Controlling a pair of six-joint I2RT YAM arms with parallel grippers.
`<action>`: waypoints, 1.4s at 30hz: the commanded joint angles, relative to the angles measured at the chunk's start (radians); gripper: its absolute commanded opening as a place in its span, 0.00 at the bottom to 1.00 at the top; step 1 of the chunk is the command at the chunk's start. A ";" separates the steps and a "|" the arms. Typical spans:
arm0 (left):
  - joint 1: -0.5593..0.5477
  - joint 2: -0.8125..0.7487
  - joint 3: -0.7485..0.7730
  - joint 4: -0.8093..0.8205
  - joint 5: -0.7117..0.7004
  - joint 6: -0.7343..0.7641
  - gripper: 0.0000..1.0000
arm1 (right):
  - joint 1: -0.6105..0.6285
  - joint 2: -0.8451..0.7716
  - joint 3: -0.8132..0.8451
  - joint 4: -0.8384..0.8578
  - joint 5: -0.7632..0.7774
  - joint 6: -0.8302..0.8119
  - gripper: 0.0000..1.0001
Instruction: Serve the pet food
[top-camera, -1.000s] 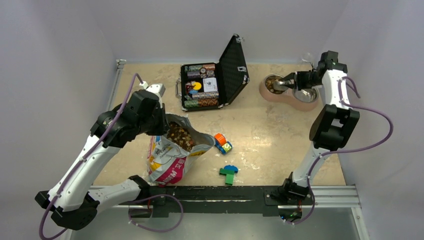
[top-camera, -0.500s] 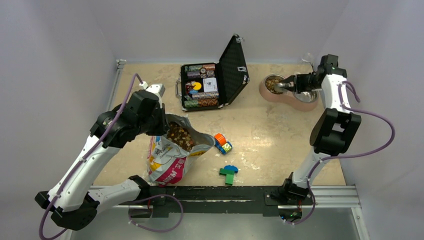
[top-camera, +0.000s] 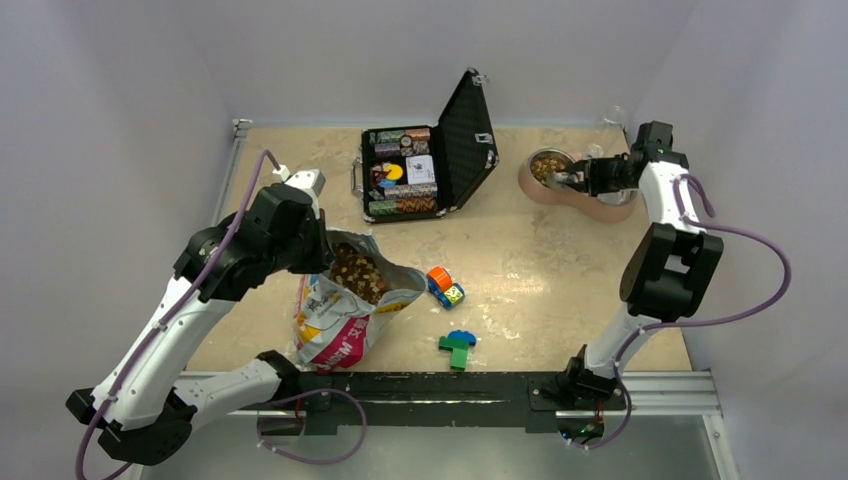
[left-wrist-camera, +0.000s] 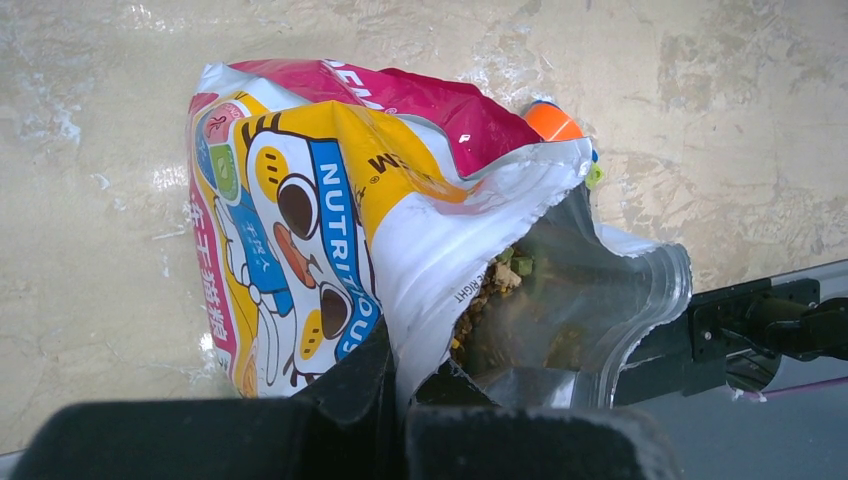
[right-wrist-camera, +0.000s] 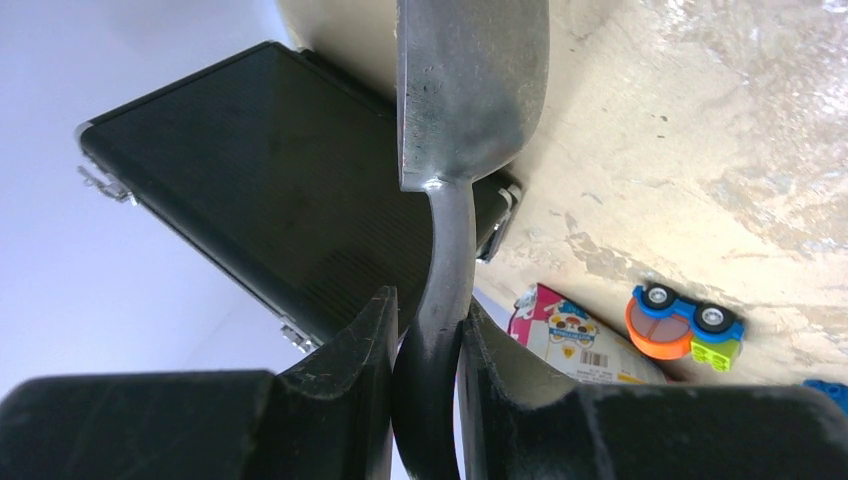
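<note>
Right gripper (right-wrist-camera: 430, 320) shifted slightly — jaws clamped on scoop (right-wrist-camera: 470, 90) handle.

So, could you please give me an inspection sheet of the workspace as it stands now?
Surface: beige marbled tabletop.
Job's things: open colourful foil bag of brown kibble; tan double-bowl feeder, one bowl holding kibble.
Clutter: open black case of poker chips; orange-and-blue toy car; green and blue toy bricks.
Grippers: left gripper shut on the bag's rim; right gripper shut on the handle of a metal scoop.
Cables: purple cables loop from both arms.
Surroundings: plain white walls.
</note>
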 joint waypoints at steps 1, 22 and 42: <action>0.000 -0.063 0.025 0.208 0.005 -0.005 0.00 | -0.001 -0.127 -0.028 0.161 -0.010 0.041 0.00; -0.003 0.086 0.044 0.028 0.117 -0.034 0.00 | 0.300 -0.982 -0.726 -0.108 0.108 -0.466 0.00; -0.128 0.154 0.023 0.096 0.204 -0.051 0.00 | 0.910 -0.949 -0.172 -0.474 0.083 -0.688 0.00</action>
